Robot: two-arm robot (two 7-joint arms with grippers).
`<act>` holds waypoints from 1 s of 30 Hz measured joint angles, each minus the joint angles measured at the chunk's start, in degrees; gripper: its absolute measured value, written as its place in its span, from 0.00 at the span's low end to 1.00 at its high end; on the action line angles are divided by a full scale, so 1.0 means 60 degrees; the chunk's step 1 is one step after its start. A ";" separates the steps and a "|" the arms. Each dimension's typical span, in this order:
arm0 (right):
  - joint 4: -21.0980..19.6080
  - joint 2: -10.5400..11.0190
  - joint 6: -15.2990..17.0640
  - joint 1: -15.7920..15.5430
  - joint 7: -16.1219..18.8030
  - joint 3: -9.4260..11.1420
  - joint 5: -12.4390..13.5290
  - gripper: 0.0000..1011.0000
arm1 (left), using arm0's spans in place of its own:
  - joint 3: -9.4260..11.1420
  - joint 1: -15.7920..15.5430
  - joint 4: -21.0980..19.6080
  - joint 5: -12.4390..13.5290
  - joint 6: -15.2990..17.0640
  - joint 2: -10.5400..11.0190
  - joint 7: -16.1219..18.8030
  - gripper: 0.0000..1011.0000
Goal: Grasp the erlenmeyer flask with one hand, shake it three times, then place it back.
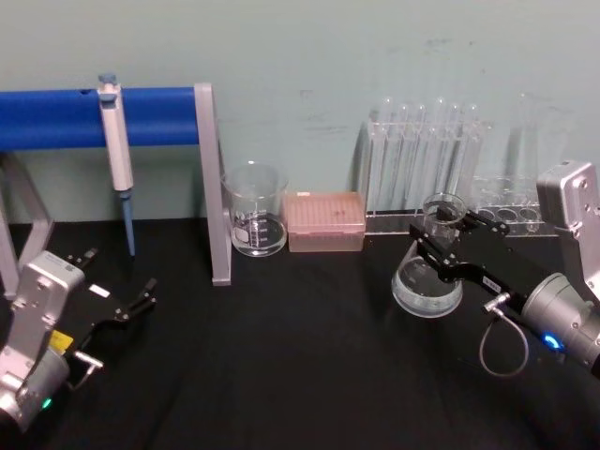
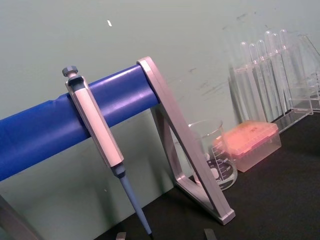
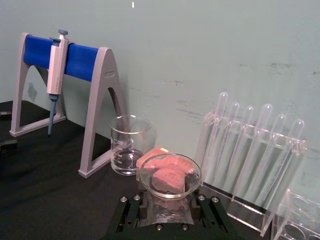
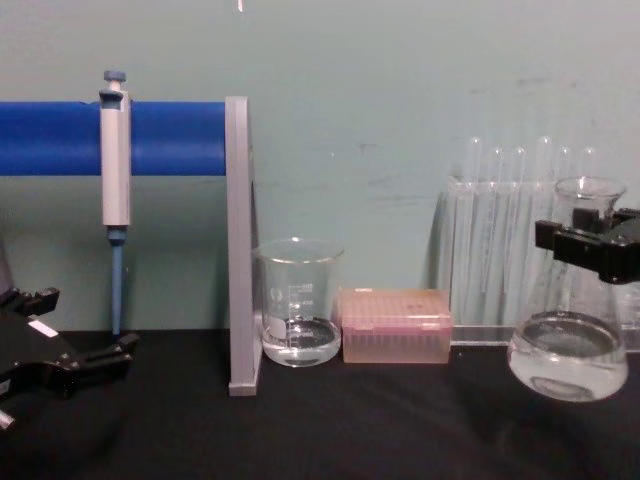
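Note:
The erlenmeyer flask is clear glass with a little clear liquid in its wide base. My right gripper is shut on its neck, just under the flared rim, at the right of the table. From the chest the flask hangs tilted in the gripper, its base well above the black tabletop. The right wrist camera looks down into the flask's rim, with a jaw on each side of the neck. My left gripper rests open and empty at the near left, also visible from the chest.
A glass beaker and a pink tip box stand at the back centre. A rack of test tubes stands right behind the flask. A pipette hangs on the blue-barred stand at the back left.

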 joint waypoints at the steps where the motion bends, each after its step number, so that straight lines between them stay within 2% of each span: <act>1: 0.0000 -0.0031 0.0004 0.0000 0.0029 0.0009 -0.0019 0.45 | 0.0000 0.0000 0.0000 0.0000 0.0000 0.0000 0.0000 0.99; 12: 0.0175 -0.0246 0.0008 0.0205 0.0435 -0.0191 -0.0044 0.45 | 0.0000 0.0001 0.0000 0.0000 0.0000 0.0000 0.0000 0.99; 30: 0.0569 -0.0504 -0.0095 0.0774 0.1247 -0.0990 0.0280 0.45 | 0.0000 0.0000 0.0000 0.0000 0.0000 0.0000 0.0000 0.99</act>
